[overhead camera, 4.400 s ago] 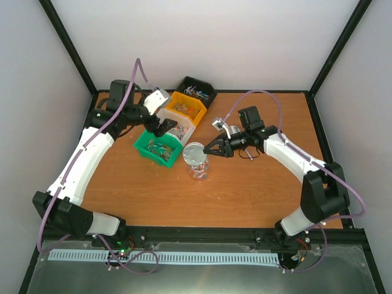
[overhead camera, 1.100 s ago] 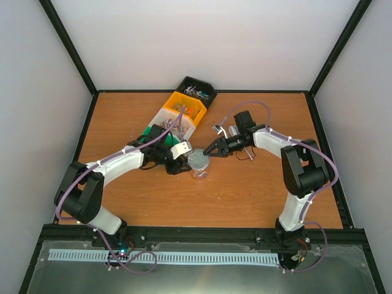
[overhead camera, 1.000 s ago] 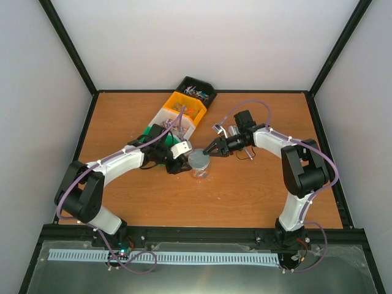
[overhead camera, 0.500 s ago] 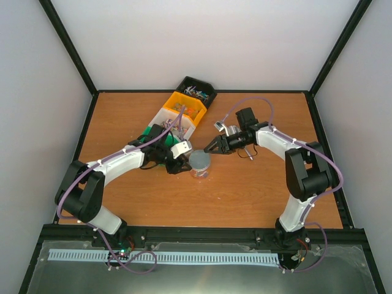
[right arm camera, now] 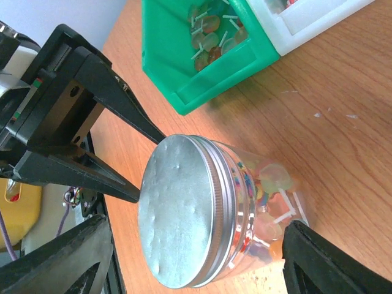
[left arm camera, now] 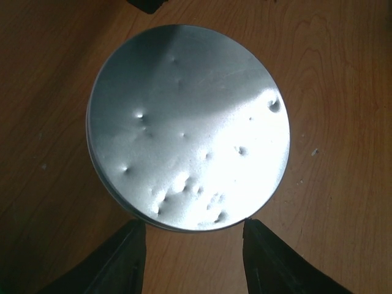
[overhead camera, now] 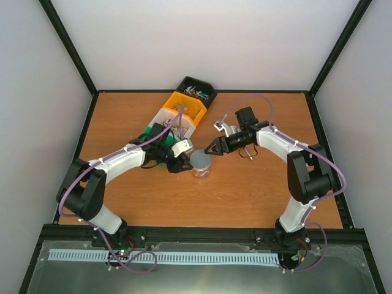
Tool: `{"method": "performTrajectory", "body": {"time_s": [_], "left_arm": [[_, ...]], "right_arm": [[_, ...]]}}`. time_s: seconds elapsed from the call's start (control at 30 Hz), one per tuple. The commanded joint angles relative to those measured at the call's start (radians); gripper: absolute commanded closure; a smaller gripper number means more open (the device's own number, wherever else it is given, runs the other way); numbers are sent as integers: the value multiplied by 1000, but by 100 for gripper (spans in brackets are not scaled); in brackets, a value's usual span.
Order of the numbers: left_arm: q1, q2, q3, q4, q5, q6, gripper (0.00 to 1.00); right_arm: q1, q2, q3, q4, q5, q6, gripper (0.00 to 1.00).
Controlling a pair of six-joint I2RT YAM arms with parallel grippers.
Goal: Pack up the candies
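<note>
Wooden table [overhead camera: 245, 202] (black-framed) between 3 white walls [overhead camera: 202, 43].

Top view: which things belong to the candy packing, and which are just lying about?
Job: candies in the jar, silver lid, green bin, white bin, yellow bin, black bin.
Lying about: white slotted strip by the arm bases.

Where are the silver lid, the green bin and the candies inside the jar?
silver lid [right arm camera: 177, 211], right wrist view, centre of its flat top.
green bin [right arm camera: 214, 78], right wrist view, its outer front wall.
candies [right arm camera: 269, 182], right wrist view, a pale round sweet just below the lid.
</note>
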Motion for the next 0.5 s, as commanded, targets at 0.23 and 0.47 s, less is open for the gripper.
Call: {"method": "performTrajectory", "body": {"time_s": [0.23,0.47], "left_arm": [[-8,14,35,6,31,-18,54],[-8,22,36,6,34,-19,55]], "right_arm": [[33,102,46,58,-23,-25,39],[31,144,10,72,-25,-38,66]]}}
